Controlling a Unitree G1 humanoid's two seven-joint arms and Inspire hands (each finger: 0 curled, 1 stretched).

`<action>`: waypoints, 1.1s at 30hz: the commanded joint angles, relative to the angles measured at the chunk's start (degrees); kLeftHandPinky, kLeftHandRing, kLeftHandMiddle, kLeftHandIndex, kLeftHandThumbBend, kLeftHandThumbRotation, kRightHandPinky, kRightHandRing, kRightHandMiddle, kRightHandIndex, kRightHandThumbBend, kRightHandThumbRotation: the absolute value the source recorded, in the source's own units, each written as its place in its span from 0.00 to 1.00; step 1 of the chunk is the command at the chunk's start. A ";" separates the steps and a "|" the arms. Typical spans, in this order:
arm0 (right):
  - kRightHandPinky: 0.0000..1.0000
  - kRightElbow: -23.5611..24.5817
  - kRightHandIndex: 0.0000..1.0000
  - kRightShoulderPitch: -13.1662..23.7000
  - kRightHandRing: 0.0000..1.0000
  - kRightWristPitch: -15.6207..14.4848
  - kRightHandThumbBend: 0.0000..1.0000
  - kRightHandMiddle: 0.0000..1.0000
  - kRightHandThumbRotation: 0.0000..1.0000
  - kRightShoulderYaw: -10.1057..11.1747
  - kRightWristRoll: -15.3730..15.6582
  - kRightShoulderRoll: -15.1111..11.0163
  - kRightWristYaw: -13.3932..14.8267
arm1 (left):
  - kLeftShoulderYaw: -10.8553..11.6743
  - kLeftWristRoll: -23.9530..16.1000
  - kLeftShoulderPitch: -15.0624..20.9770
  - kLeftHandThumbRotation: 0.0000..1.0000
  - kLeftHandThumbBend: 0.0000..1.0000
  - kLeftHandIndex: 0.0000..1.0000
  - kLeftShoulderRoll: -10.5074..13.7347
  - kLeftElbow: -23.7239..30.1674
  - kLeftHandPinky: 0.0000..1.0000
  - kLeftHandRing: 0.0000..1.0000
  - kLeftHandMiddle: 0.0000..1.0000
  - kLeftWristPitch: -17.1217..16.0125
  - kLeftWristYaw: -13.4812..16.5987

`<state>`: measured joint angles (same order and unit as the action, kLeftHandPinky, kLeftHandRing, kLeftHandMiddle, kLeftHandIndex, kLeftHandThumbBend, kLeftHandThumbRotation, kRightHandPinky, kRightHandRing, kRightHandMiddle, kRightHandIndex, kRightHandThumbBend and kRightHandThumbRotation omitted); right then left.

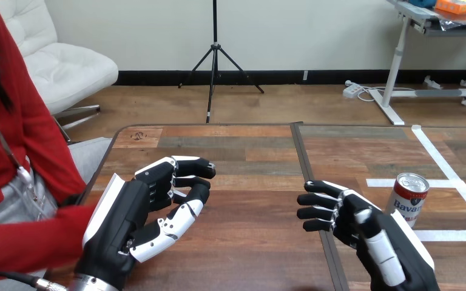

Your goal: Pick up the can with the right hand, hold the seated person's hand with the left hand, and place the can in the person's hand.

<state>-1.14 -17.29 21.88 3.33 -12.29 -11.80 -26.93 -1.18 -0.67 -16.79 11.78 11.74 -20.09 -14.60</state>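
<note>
Head view: upright can [410, 193] near right robot hand [364, 229]; left robot hand [135, 213], both loosely spread.

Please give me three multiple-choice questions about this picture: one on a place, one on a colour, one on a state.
1. Where is the can?
A. At the table's far left corner
B. On the table, right of the right hand
C. On the floor

2. What colour are the tape lines on the table?
A. White
B. Yellow
C. Blue

3. How is the can standing?
A. Lying on its side
B. Upright and untouched
C. Tilted in a grip

Answers:
1 B: it stands beside the tape, apart from the right hand.
2 A: the lines are white.
3 B: its top faces up and no hand touches it.
</note>
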 commanded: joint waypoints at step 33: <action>0.73 -16.95 0.83 29.18 0.78 5.37 0.79 0.79 0.93 6.63 14.11 -11.69 13.79 | -0.04 0.41 3.23 0.37 0.23 0.66 0.54 3.74 0.47 0.67 0.71 0.97 -0.73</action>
<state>-14.14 2.60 24.12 7.09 0.75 -20.58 -16.42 -1.21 -0.54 -16.82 11.85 11.73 -19.12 -15.34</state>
